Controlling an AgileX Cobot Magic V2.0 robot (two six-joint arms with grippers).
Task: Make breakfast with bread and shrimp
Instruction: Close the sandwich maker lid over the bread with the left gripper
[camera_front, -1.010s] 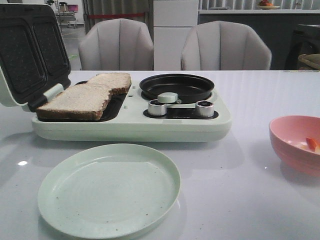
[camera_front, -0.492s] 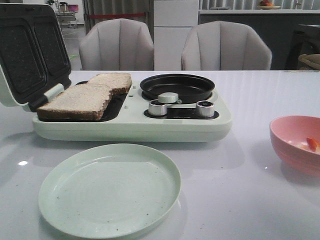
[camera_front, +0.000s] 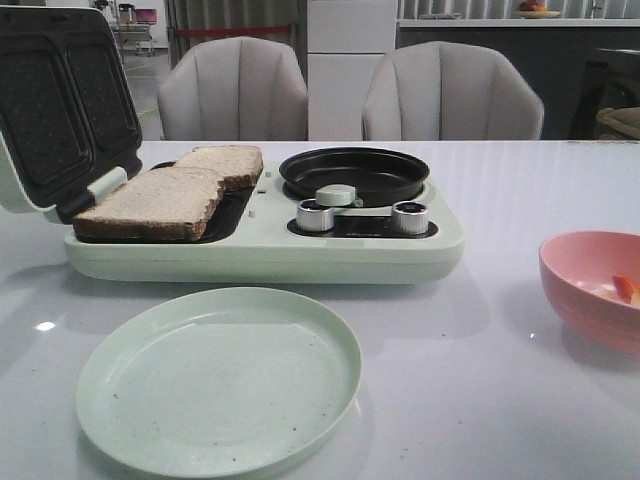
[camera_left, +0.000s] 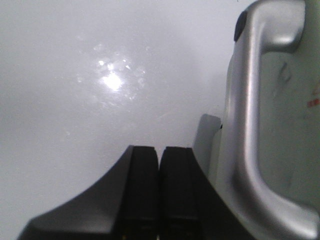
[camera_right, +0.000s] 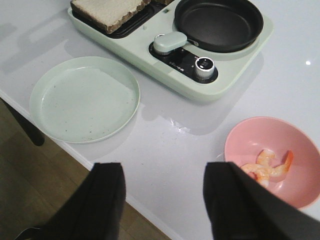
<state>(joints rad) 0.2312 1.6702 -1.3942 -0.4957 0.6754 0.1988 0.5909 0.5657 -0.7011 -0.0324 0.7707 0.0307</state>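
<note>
Two slices of bread (camera_front: 160, 198) lie side by side on the open sandwich maker's left grill plate; one shows in the right wrist view (camera_right: 107, 10). The shrimp (camera_right: 267, 167) lies in a pink bowl (camera_front: 590, 285) at the table's right; its orange tip shows in the front view (camera_front: 625, 288). My right gripper (camera_right: 165, 172) is open and empty, high above the table's front edge between the plate and the bowl. My left gripper (camera_left: 159, 152) is shut and empty, close over bare table beside the appliance's silver handle (camera_left: 250, 125). Neither gripper shows in the front view.
A pale green breakfast maker (camera_front: 260, 250) stands mid-table with its lid (camera_front: 60, 100) raised at left, a black pan (camera_front: 354, 172) and two knobs at right. An empty pale green plate (camera_front: 218, 378) lies in front of it. Two chairs stand behind the table.
</note>
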